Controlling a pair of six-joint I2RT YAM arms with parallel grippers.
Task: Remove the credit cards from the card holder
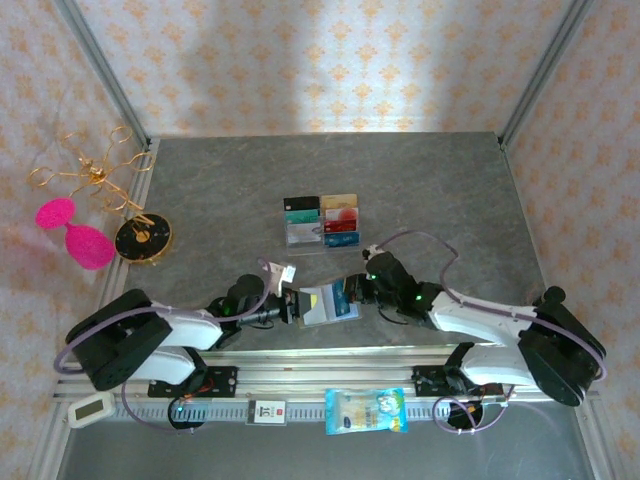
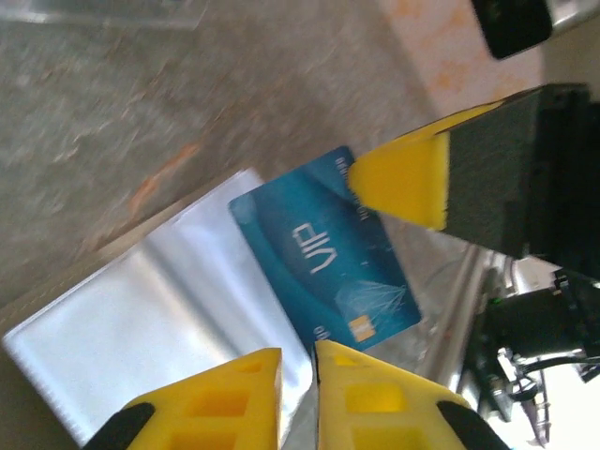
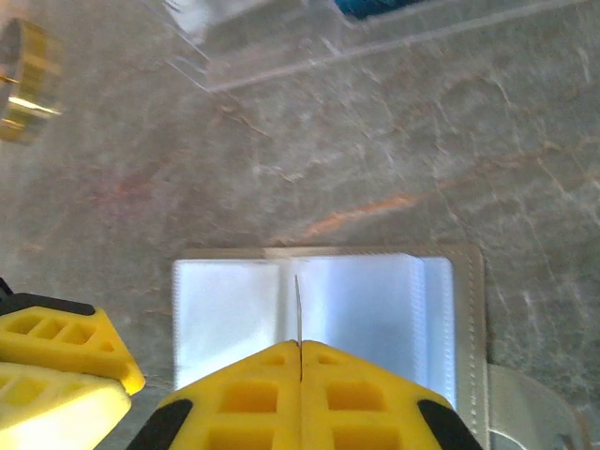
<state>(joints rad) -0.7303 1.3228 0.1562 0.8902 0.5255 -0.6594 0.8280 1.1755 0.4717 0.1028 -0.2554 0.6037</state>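
1. Since the card holder point(image 1: 316, 308) lies open on the desk point(image 1: 440, 190) between the two arms, the overhead view is taken first. The left hand point(image 1: 290, 305) is set at the holder's left edge and the right hand point(image 1: 362, 290) at its right edge. A blue card point(image 1: 344, 296) juts from the holder's right side. More credit cards point(image 1: 340, 210) are stood in a clear tray point(image 1: 320, 248) beyond the holder.
2. From the left wrist, the blue card is seen lying partly over the holder's clear pocket, with its far corner pinched by the right hand. The left hand's own fingers point(image 2: 216, 394) are slightly spread at the holder's near edge, and no firm pinch is evident. The holder is best pinned down before any pull, lest it be dragged along.
3. From the right wrist, the right hand's fingers point(image 3: 253, 394) are seen pressed together on the card, which shows edge-on above the holder's middle. The pull is best made straight out, away from the holder, and the pinch released only once the card is clear.
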